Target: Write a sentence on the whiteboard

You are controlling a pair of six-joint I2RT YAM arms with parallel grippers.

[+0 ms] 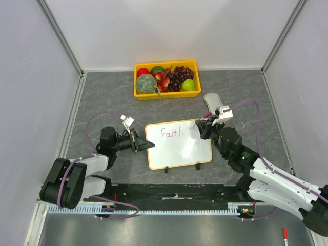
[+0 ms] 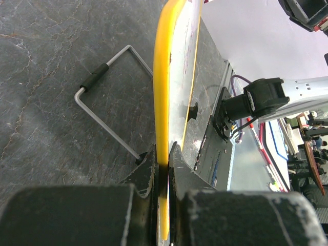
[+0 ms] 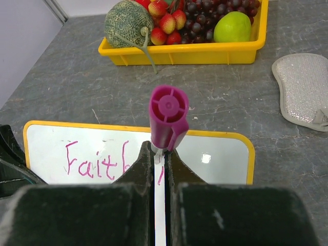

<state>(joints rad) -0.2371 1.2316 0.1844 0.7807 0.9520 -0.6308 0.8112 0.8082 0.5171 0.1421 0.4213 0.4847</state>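
1. Top external view: the whiteboard (image 1: 179, 151) sits on the grey table (image 1: 102, 97) between the two arms, close to their bases, with the yellow fruit tray (image 1: 166, 96) well apart behind it
2. The left gripper (image 1: 137, 142) meets the board at its left edge, and its jaws are clamped on the yellow-orange rim; the left wrist view shows that rim pinched between both fingers (image 2: 146, 171), with a wire stand (image 2: 107, 66) beside the board
3. The right gripper (image 1: 202, 125) hangs over the board's upper right part, its jaws closed tight around a magenta marker (image 3: 168, 115); the marker's butt end faces the wrist camera and its tip is hidden
4. Of the sentence (image 3: 95, 160), the pink word "Faith" shows along the board's upper left, and the marker stands just right of its last letter, where one more stroke is partly hidden by the fingers
5. A grey sponge pad (image 1: 212, 100) lies on the table just beyond the right gripper, off the board's far right corner
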